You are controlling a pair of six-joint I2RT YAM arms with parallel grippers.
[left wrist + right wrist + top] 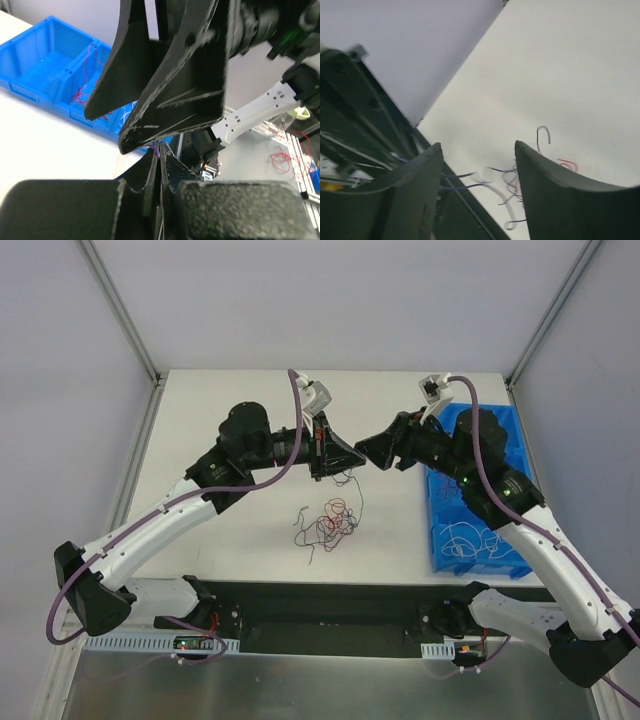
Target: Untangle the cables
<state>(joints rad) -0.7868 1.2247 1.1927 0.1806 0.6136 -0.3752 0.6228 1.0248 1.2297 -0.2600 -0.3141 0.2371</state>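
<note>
My left gripper (pixel 159 157) is clamped shut. Its wrist view shows a thin purple strand pinched right at the tip. The right gripper (pixel 477 146) is open, fingers well apart. Purple strands cross the gap between them, but I cannot tell whether they touch either finger.

From above, the two grippers meet almost tip to tip over the middle of the table (pixel 240 552). The cables (pixel 330 521) lie at 6 o'clock from that meeting point, a small loose clump of red and dark wire on the white surface. One dark strand rises from the clump's 1 o'clock side toward the grippers. At 3 o'clock from the clump sits a blue bin (pixel 437 530), with more thin white ones lying inside it.
</note>
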